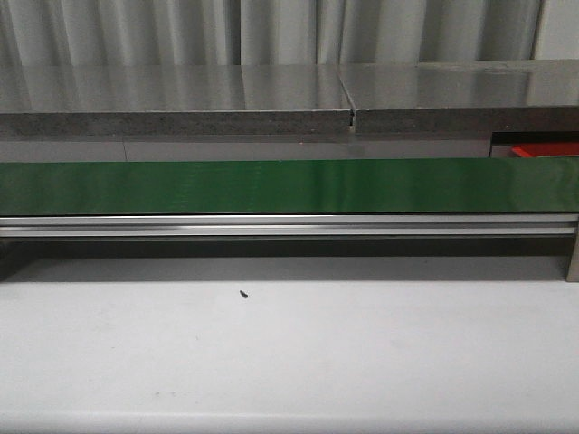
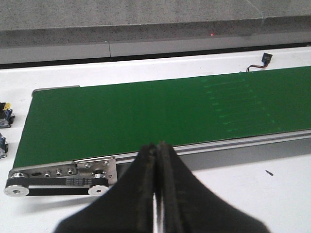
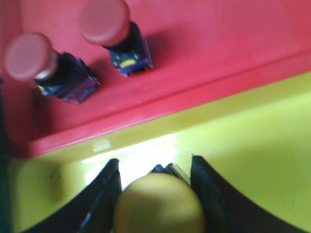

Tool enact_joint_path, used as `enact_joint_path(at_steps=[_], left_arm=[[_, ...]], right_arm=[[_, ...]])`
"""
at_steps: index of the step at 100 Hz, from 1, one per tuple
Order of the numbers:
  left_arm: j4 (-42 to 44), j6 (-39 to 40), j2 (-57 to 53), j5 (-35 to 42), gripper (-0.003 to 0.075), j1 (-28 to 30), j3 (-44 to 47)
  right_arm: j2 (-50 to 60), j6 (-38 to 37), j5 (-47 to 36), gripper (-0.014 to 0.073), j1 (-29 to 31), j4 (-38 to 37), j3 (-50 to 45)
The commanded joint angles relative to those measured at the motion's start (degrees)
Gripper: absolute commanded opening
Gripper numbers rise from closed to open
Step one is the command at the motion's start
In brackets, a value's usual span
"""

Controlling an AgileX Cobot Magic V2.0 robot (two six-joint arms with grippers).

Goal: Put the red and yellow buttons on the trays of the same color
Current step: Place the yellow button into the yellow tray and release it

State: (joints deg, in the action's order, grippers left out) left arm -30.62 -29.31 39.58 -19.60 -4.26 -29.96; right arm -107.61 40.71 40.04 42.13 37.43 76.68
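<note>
In the right wrist view a yellow button sits between the black fingers of my right gripper, which close on its cap just above the floor of the yellow tray. Its dark base pokes out past the cap. Two red buttons stand upright in the adjoining red tray. My left gripper is shut with nothing in it, hanging over the white table in front of the green conveyor belt. Neither gripper shows in the front view.
The belt runs across the front view, with a sliver of the red tray behind it at right. A small black screw lies on the white table. Small dark blue parts sit past the belt's end, and a wired connector lies beyond the belt.
</note>
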Motion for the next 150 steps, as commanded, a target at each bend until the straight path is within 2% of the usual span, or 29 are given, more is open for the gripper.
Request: enact_joint_path(at_steps=[1, 39, 50, 58, 73, 82, 109, 129, 150], left_arm=[[-1.23, 0.25, -0.27, 3.55, -0.0019, -0.47, -1.49], [-1.23, 0.25, -0.27, 3.55, -0.0019, -0.47, -1.49], [-1.23, 0.25, -0.27, 3.55, -0.0019, -0.47, -1.49], [-1.23, 0.25, -0.27, 3.55, -0.0019, -0.47, -1.49], [-1.23, 0.25, -0.27, 3.55, -0.0019, -0.47, -1.49], [-1.23, 0.25, -0.27, 3.55, -0.0019, -0.47, -1.49], [-1.23, 0.25, -0.27, 3.55, -0.0019, -0.47, -1.49], [-1.23, 0.25, -0.27, 3.55, -0.0019, -0.47, -1.49], [-1.23, 0.25, -0.27, 3.55, -0.0019, -0.47, -1.49]], right_arm=[[0.78, 0.5, -1.87, 0.0119, 0.25, 2.57, 1.38], [-1.51, 0.83, -3.08, 0.012, 0.25, 3.2, 1.38], [-1.51, 0.83, -3.08, 0.0153, 0.25, 3.77, 1.38], [-1.51, 0.83, -3.08, 0.026, 0.25, 4.18, 1.38], [-0.99, 0.83, -2.96, 0.0552, 0.25, 5.72, 1.38], [0.25, 0.83, -2.7, 0.0636, 0.25, 7.23, 1.51], [8.6, 5.9, -1.78, 0.0634, -2.54, 11.73, 1.71], [16.67, 8.33, -1.47, 0.0634, -11.04, 11.11, 1.33], [25.12, 8.47, -1.42, 0.0634, -22.18, 6.09, -0.99]])
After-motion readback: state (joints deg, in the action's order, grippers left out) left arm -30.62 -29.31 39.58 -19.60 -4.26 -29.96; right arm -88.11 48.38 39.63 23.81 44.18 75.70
